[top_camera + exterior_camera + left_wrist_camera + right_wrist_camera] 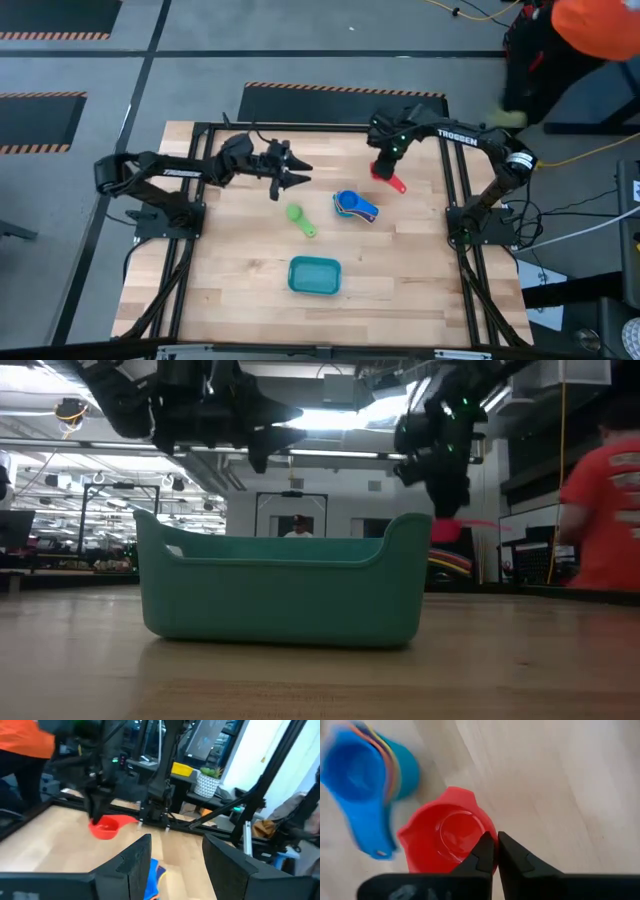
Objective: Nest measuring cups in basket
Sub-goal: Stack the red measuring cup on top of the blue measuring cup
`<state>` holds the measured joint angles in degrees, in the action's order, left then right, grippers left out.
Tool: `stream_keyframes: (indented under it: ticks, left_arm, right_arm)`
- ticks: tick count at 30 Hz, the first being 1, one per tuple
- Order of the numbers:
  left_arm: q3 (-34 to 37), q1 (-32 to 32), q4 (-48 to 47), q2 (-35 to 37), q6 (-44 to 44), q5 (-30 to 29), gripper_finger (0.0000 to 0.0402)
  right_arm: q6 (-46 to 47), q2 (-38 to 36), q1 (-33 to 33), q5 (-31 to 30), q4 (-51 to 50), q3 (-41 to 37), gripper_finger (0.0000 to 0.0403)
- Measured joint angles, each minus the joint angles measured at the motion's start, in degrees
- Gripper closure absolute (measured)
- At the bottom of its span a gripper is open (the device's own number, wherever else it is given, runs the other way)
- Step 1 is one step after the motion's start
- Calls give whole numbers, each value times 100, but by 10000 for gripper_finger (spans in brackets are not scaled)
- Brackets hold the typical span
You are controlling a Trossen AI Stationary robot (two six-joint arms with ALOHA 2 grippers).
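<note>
The red cup [447,837] is being pinched at its rim by the right claw [495,851], whose fingers are squeezed almost together on the thin wall. In the low view the cup is being held up off the surface [240,270], toward the far right part of it. Only a small bit of the rim is being gripped, so the cup could be tipped or dropped if the arm is swung fast. It would then be rolling away, maybe off the edge.

The stack of cups [356,207] is sitting upright just beside the red cup, with a blue one outermost. It could be bumped and scattered if the red cup is being carried low over it.

The green cup [298,217] is lying alone near the middle, between the stack and the left claw [292,172]. That claw is being held wide, with nothing in it, up above the surface, just left of the middle. Both arms could be knocked together if they are being moved toward the middle at once.

The basket [314,275] is sitting near the front, well apart from every cup, and no cup is seen in it. Its walls are low, so a cup let go from high up could be bounced out.

A person [603,500] is standing close by the right side.
</note>
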<state>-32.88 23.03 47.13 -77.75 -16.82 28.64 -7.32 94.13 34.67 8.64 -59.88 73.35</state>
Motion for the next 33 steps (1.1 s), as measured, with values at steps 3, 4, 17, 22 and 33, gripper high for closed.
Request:
stream_keyframes:
  ticks: [3, 4, 17, 22, 33]
  left_arm:
    - [0, 148, -602, 359, 136, -3, 231]
    - [0, 195, -819, 483, 219, -1, 231]
    - [0, 387, -3471, 1708, 1140, -713, 231]
    - [0, 387, -3690, 1717, 1146, -819, 231]
    - [0, 257, -3814, 1716, 1150, -856, 231]
  right_arm:
    - [436, 0, -235, 23, -112, 449, 389]
    - [584, -1, -315, 46, -108, 578, 388]
    - [1631, -5, -1318, 49, 516, 937, 385]
    - [1777, -5, -1588, 48, 776, 786, 385]
    - [1928, -5, -1787, 46, 1356, 7, 384]
